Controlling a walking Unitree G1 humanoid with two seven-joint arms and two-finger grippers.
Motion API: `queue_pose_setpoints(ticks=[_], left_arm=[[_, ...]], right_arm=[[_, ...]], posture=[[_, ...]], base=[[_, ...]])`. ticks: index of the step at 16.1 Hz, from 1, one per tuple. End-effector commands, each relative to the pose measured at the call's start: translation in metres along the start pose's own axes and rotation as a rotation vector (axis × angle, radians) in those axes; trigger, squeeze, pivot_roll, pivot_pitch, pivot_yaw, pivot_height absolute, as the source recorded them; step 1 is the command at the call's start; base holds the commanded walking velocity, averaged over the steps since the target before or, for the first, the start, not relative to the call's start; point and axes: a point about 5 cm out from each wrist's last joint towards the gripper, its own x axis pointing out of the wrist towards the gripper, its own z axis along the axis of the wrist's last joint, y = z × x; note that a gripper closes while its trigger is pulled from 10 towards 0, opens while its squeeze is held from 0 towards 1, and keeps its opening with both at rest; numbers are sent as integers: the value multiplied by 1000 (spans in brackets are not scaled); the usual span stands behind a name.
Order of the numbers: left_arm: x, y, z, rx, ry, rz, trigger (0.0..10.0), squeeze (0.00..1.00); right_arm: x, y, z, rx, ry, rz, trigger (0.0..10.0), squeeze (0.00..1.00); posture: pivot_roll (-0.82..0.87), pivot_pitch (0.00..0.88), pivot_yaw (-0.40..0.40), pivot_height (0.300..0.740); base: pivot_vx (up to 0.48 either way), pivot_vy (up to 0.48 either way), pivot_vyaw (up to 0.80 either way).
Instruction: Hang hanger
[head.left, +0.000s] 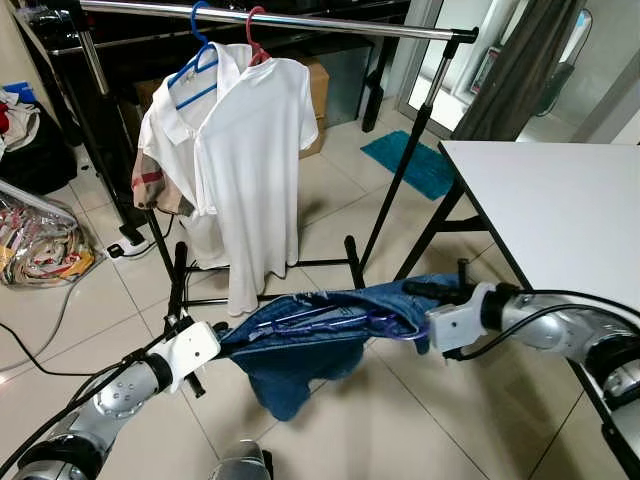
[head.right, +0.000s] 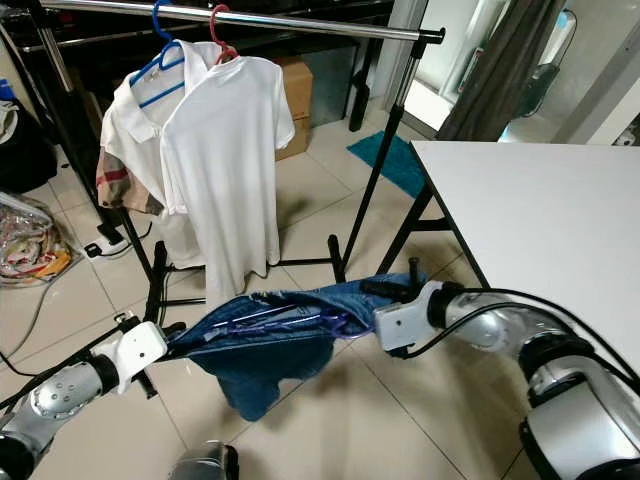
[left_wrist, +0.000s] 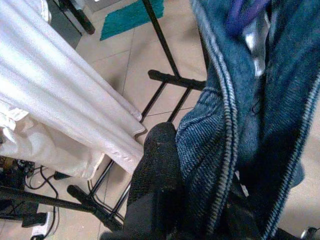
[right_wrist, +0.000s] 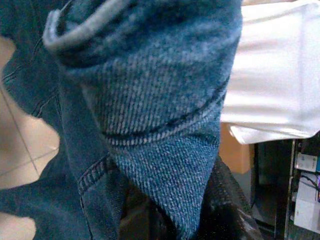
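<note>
Denim garment (head.left: 310, 335) on a purple hanger (head.left: 385, 322) spans between both claws: left claw (head.left: 210, 350) and right claw (head.left: 425, 295) each clenched on it, below the rack rail (head.left: 300, 22).

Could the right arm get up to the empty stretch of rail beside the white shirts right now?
Probably not freely: the right gripper and left gripper both hold the denim garment, well below the rail.

Bare rail (head.left: 340, 24) right of two hung white shirts (head.left: 240, 150) at upper centre, white table (head.left: 560, 210) blocking right side, rack legs (head.left: 400, 170) mid-frame, open tiled floor (head.left: 400, 420) below
</note>
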Motion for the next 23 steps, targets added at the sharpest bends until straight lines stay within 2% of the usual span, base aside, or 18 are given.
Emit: queue_pose_setpoints(ticks=[1,4,7,10,12,15,19,23], left_arm=[[2,2,3,11,-12,-5,10000,0],[3,3,5,19,-16,-8,10000,0],[3,4,5,24,-15,-9,10000,0],[-1,6,1,28,2,-5,10000,0],[-2,8,1,31,7,1,10000,0],[-1,11,3,35,1,11,10000,0],[6,11,10,34,-28,16,10000,0],[23,5,25,43,-74,4,10000,0]], right_arm=[[-7,-4,-10,-21,70,-2,10000,0],[-5,-7,-17,-89,135,-36,10000,0],[-5,-7,-17,-101,138,-41,10000,0],[-14,-10,-21,-84,139,-49,10000,0],[-22,-11,-28,-118,181,-21,10000,0],[-22,-10,-31,-160,208,2,10000,0],[-5,-1,-22,-127,186,9,10000,0],[15,19,-3,-70,107,61,10000,0]], posture=[[313,25,-91,740],[313,22,-89,740],[314,21,-88,740],[314,20,-85,740],[314,17,-85,740],[312,14,-85,740],[308,14,-86,740],[304,11,-89,740]], base=[[0,0,0],[0,0,0],[0,0,0],[0,0,0],[0,0,0],[0,0,0],[0,0,0],[0,0,0]])
